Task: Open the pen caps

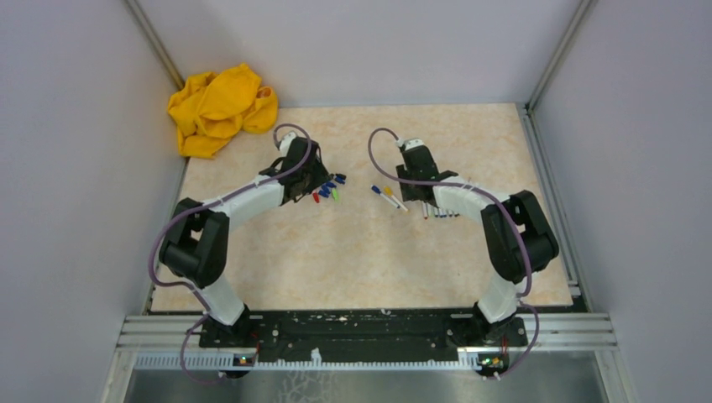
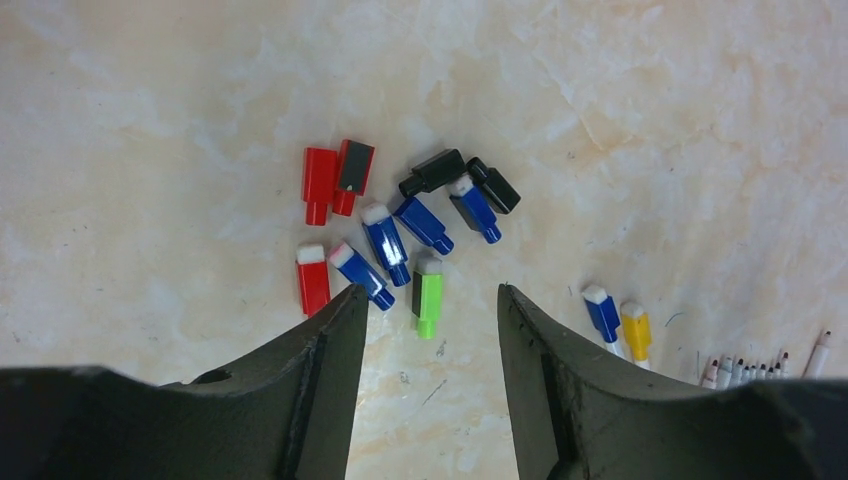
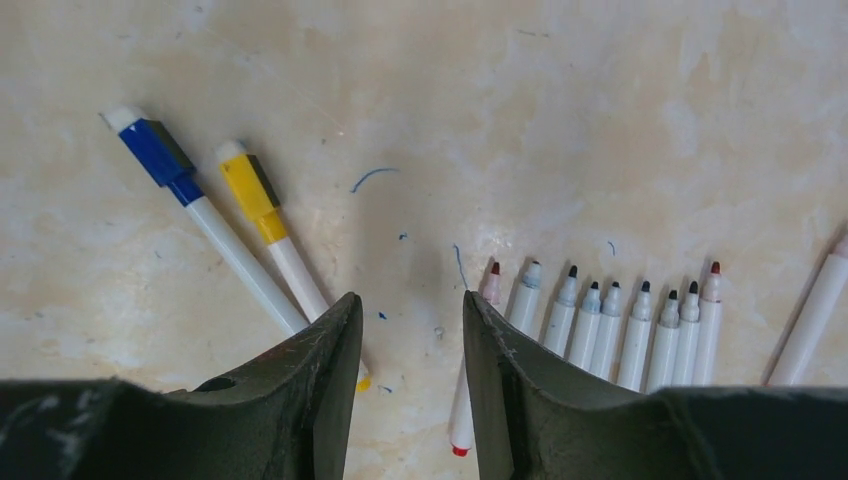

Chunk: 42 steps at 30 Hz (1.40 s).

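Loose pen caps [image 2: 400, 225] in red, blue, black and green lie in a cluster on the table, seen in the top view as the pen caps [image 1: 327, 189]. My left gripper [image 2: 430, 292] hovers open at the cluster's near side; the green cap [image 2: 428, 300] lies just ahead of the gap, untouched. Two pens still wear caps: a blue cap [image 3: 158, 152] and a yellow cap [image 3: 250, 187]. My right gripper [image 3: 410, 297] stands open and empty between those capped pens and a row of uncapped pens [image 3: 610, 320]. A pen with a red end [image 3: 463, 420] lies by its right finger.
A crumpled yellow cloth [image 1: 222, 109] lies at the table's back left corner. Grey walls enclose the table on three sides. The two capped pens [image 1: 388, 197] and the uncapped row [image 1: 441, 211] lie between the arms. Ink marks [image 3: 372, 178] dot the tabletop.
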Each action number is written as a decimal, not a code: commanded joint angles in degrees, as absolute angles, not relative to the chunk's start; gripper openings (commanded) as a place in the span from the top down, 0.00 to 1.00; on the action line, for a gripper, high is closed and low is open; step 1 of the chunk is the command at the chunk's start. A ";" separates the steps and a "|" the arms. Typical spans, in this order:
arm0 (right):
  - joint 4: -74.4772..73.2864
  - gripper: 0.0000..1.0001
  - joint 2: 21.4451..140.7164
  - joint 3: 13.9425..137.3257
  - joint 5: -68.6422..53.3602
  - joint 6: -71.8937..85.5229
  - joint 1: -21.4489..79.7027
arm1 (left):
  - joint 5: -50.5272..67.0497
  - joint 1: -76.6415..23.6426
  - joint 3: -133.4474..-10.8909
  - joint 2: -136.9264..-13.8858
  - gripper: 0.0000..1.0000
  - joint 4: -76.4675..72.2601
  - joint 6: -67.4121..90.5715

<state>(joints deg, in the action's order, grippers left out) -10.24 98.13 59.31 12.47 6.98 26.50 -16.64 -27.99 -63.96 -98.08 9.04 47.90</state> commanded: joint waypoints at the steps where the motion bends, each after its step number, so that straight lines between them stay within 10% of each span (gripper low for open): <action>1: -9.30 0.58 96.97 63.06 8.65 5.49 27.37 | -15.10 -27.93 -63.54 -96.24 0.42 7.22 47.44; 42: -12.00 0.60 106.40 66.09 2.24 3.58 27.82 | -14.38 -27.90 -63.76 -95.88 0.43 6.62 47.72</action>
<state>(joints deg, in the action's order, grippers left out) -12.49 105.65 64.31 2.87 4.32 27.33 -14.70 -27.99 -63.70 -97.17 7.68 47.92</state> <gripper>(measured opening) 0.415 0.574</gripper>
